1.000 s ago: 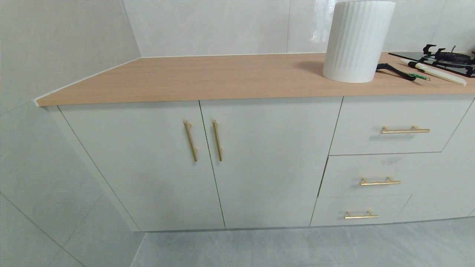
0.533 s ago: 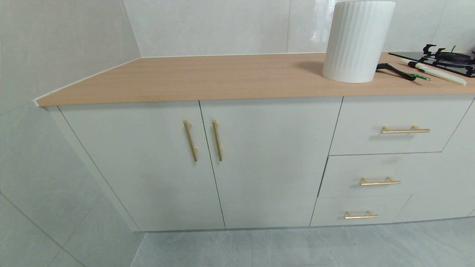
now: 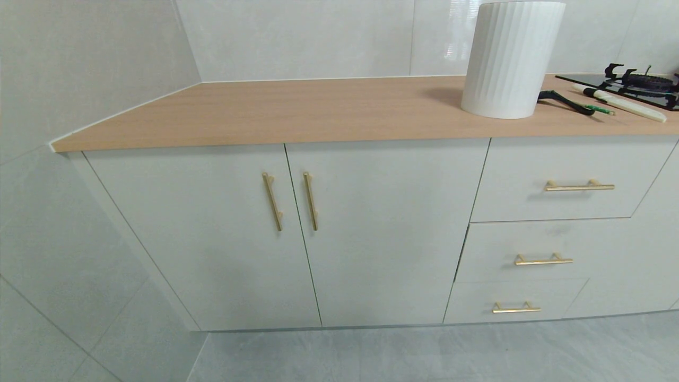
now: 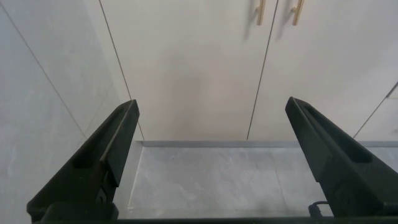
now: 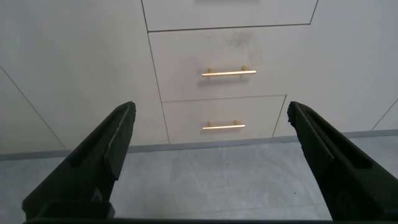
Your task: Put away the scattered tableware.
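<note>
On the wooden countertop (image 3: 297, 111) at the right stands a tall white ribbed container (image 3: 510, 58). Beside it lie a black-handled utensil (image 3: 565, 102) and a long white-handled utensil (image 3: 620, 103). My left gripper (image 4: 211, 109) hangs low and open, facing the foot of the double cabinet doors (image 4: 205, 62). My right gripper (image 5: 211, 112) is open too, low before the lower drawers (image 5: 230, 74). Nothing sits between either pair of fingers.
A black stove grate (image 3: 644, 81) sits at the counter's far right edge. Below are two cabinet doors with gold handles (image 3: 310, 200) and three drawers (image 3: 562, 180). A tiled wall (image 3: 63, 159) closes off the left. Grey floor (image 3: 424, 353) lies in front.
</note>
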{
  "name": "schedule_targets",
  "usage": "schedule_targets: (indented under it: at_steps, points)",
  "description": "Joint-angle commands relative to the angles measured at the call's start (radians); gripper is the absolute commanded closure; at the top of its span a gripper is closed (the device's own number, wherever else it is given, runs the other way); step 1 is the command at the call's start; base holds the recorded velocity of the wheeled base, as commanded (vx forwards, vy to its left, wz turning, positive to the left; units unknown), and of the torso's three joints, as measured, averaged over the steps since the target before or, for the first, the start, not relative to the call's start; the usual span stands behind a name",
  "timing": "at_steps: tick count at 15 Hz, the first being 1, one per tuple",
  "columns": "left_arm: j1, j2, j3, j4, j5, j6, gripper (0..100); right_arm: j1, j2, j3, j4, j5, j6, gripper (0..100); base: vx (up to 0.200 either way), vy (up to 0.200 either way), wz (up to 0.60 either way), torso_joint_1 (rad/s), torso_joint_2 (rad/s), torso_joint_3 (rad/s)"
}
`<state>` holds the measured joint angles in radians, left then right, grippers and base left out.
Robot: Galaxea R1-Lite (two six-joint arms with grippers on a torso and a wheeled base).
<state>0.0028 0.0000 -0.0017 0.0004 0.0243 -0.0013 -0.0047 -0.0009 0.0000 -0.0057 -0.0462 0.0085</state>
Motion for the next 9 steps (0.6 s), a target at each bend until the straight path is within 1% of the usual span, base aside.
schedule_targets:
  at_steps: [1, 9]
  points:
    - [0.0, 0.002, 0.0, 0.0, 0.0, 0.0, 0, 0.0, 0.002, 0.0, 0.0, 0.0, 0.001, 0, 0.0, -0.2, 0.0, -0.002, 0.0, 0.007]
    - [0.0, 0.002, 0.0, 0.0, 0.0, -0.002, 0, 0.0, 0.002, 0.0, 0.0, 0.0, 0.001, 0, 0.0, -0.2, 0.0, 0.004, 0.0, 0.001]
